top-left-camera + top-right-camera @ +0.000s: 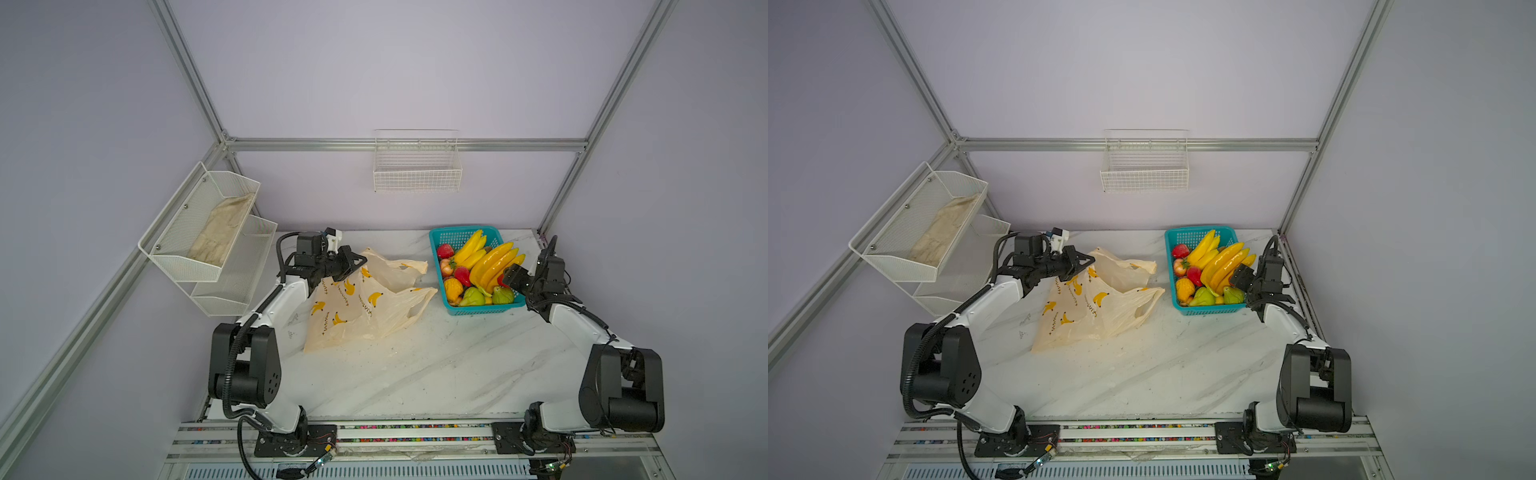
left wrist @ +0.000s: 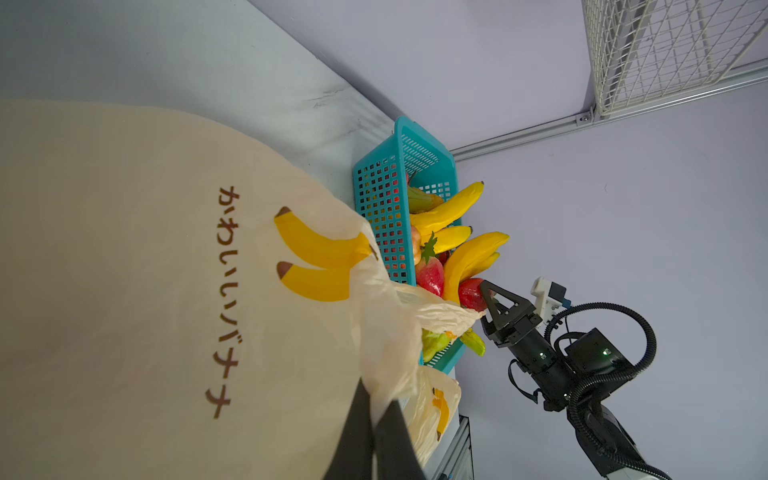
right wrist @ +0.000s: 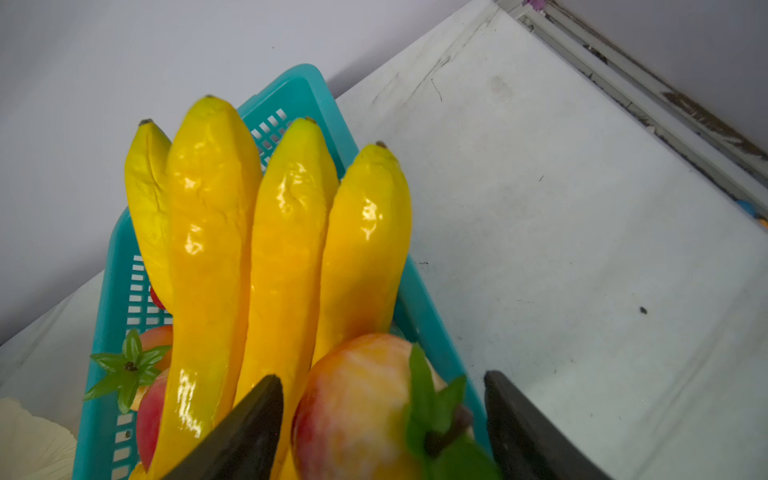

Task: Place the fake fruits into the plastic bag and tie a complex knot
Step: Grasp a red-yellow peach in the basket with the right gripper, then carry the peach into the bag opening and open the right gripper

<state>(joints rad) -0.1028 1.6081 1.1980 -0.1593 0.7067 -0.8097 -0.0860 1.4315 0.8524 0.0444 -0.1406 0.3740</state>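
**Bag** [image 1: 365,309]: cream, banana print, dark lettering; lies on the table [image 1: 415,374] left of centre, near the basket [image 1: 486,309], mouth toward it; two handles [image 1: 415,266] loose and apart, untied.

**Left gripper** [image 1: 355,263]: jaws pinched tight on the bag's far upper edge; film raised off the table there; in the left wrist view the fingers [image 2: 357,432] meet with film between them.

**Fruits** [image 1: 478,272]: all heaped in the teal basket at the table's far right; bananas [image 1: 494,262] on top, lying lengthwise; strawberries [image 1: 445,251] along the left side; orange bumpy fruit [image 1: 453,287] and two green pears [image 1: 473,297] at the near end.

**Right gripper** [image 1: 508,279]: at the basket's right side, low over the heap; jaws wide, one finger on each side of a red fruit [image 3: 357,411] with green leaves; a gap shows between one finger and the fruit; the fruit lies against the bananas.

**Wire basket** [image 1: 417,174]: white; hung on the back wall.

**Shelf** [image 1: 208,266]: white mesh, two tiers, on the left wall; beige cloth [image 1: 220,230] in the upper tier.
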